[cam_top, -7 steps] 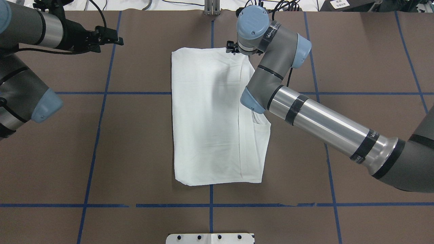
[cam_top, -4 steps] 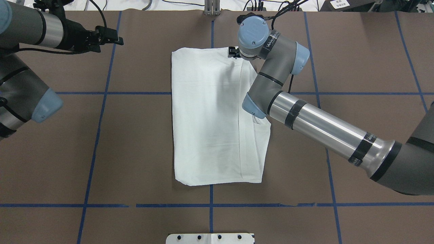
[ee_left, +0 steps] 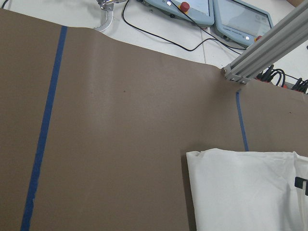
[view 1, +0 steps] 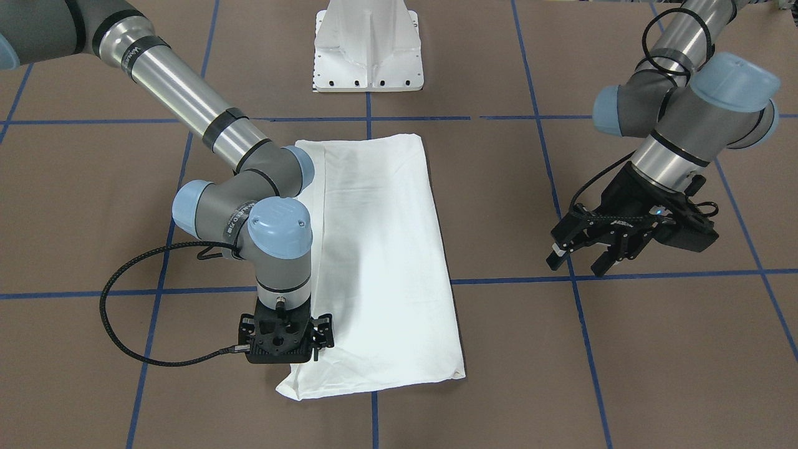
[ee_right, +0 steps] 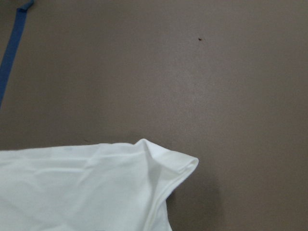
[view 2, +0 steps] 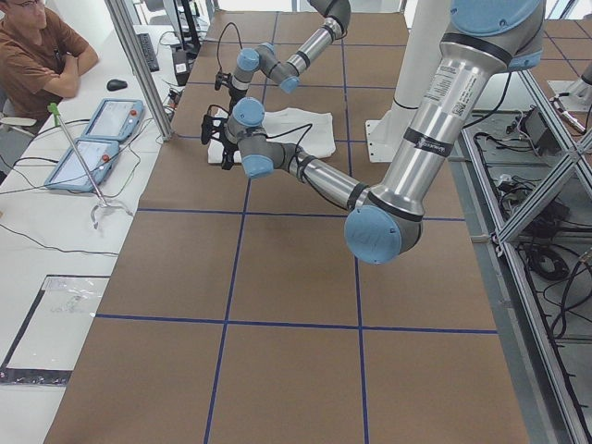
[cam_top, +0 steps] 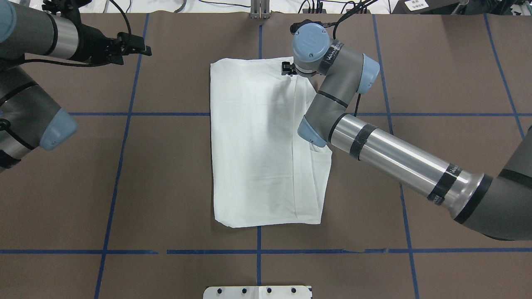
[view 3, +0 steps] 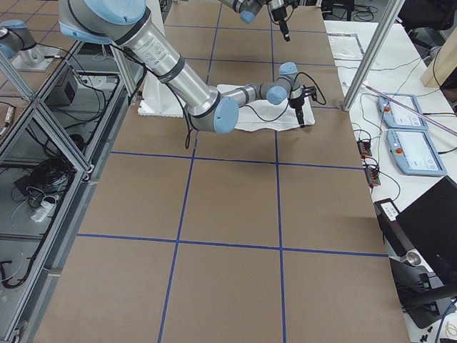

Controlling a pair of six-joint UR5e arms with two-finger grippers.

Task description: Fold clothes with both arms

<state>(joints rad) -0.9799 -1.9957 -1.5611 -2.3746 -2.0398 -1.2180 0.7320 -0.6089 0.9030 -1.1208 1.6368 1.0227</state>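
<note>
Soft white T-shirt [cam_top: 253, 145] folded into a long creased rectangle

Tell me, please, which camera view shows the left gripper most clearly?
The exterior front-facing view: the left gripper appears large, fingers apart, above the bare table. The overhead view shows it side-on; the side views show it tiny; the wrist views miss it.
</note>
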